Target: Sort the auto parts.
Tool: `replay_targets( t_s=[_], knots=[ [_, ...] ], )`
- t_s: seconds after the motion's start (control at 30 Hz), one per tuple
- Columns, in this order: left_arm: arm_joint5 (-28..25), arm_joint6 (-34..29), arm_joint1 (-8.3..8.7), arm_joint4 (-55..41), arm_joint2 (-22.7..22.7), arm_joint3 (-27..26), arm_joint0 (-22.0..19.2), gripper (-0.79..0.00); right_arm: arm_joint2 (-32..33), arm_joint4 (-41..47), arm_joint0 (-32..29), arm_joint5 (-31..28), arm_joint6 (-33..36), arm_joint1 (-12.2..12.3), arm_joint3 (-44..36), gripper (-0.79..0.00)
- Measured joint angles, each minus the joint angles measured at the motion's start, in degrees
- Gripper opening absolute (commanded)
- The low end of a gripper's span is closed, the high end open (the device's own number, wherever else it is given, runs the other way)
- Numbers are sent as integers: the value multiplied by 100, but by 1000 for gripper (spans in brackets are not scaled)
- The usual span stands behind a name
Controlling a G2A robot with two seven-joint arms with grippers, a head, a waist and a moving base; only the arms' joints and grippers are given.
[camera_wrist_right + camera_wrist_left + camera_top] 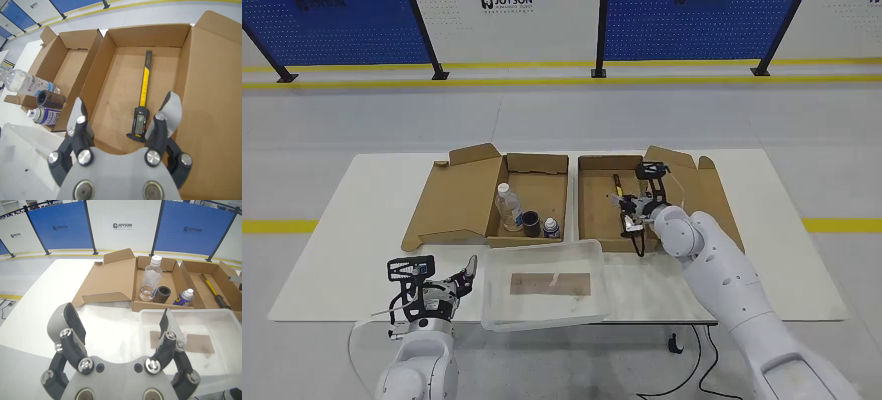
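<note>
Right gripper [125, 97] fingers spread, empty, above the caliper [144, 85] lying in the right box [149, 36]. Left gripper [117, 308] fingers released, holding nothing, over the tabletop [56, 291] beside the clear tray [226, 321]. Bottle [150, 279], black cylinder [162, 294] and spray can [184, 298] sit in the left box [105, 279].

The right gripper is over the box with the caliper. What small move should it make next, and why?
Probably lift the right gripper straight up, out of the right box. Its jaws stand open and hold nothing, and the caliper lies flat on the box floor, so it looks already sorted.
</note>
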Motion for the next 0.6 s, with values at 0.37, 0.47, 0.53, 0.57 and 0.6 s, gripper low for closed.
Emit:
replay_targets(
  t_s=[0.37, 0.47, 0.53, 0.57, 0.6],
  knots=[
    [0, 0, 0, 0, 0, 0, 0, 0, 659, -633, -664, -350, -1675, 190, -1216, 0],
    [0, 0, 0, 0, 0, 0, 0, 0, 913, -780, -1074, -324, -1922, 266, -1782, 0],
    [0, 0, 0, 0, 0, 0, 0, 0, 1123, -825, -1432, -305, -2227, 313, -2227, 0],
    [0, 0, 0, 0, 0, 0, 0, 0, 1202, -863, -1594, -315, -2306, 333, -2403, 0],
    [0, 0, 0, 0, 0, 0, 0, 0, 1280, -855, -1757, -319, -2353, 350, -2574, 0]
  ],
)
